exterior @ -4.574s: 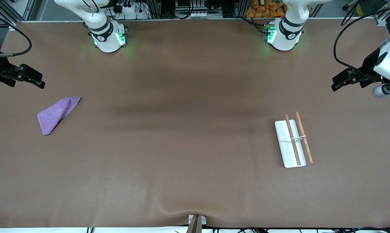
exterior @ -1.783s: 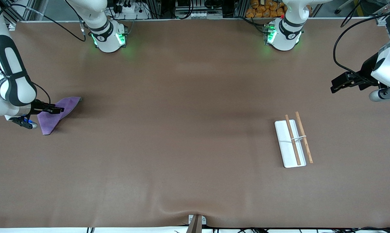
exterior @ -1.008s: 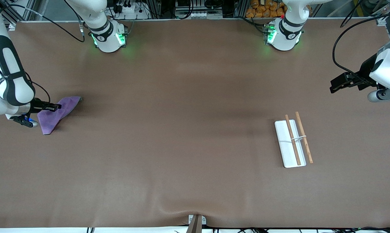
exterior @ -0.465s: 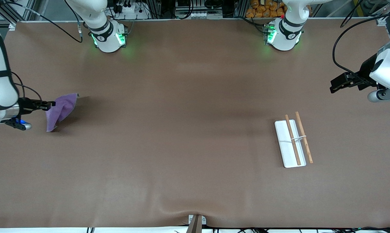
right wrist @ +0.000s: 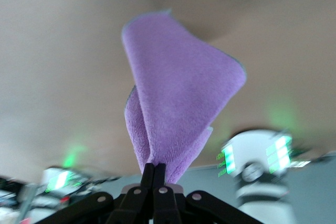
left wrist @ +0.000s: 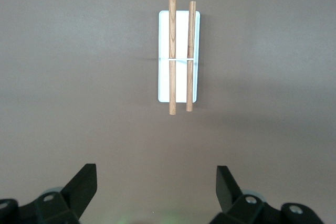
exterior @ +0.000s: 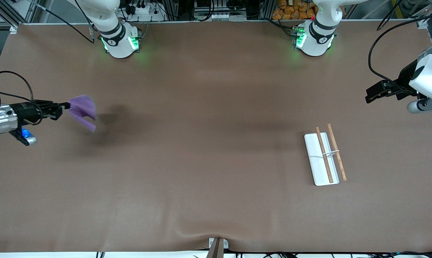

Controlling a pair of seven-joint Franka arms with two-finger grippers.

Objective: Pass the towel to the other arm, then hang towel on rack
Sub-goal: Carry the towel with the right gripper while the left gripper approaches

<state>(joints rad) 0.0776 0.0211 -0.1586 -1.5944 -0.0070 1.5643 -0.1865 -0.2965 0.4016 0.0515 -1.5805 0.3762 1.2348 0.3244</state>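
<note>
The small, soft purple cloth towel (exterior: 82, 111) hung in the air over the right arm's end of the brown bench (exterior: 208, 161), roughly midway between the camera edge and the edge where the bases stood, clear of the surface, with its shadow on the bench beneath. The right gripper (exterior: 60, 106) had its black fingers pressed together on one bunched corner, so the cloth sprang straight from the fingertips (right wrist: 155, 170) and fanned out past them in loose folds. It looked light and limp, likely to sag and swing when carried, yet not slippery. For the handover a free corner or edge away from the pinched one seemed the sensible place for the other arm to take it, leaving enough cloth to drape.

The left gripper (left wrist: 156, 184) waited over the left arm's end of the bench, its fingers spread wide with nothing between them. Its wrist camera looked down on the flat white rectangular tray (exterior: 314, 157) carrying two parallel wooden rods (exterior: 331, 152), near that end and closer to the camera edge.
</note>
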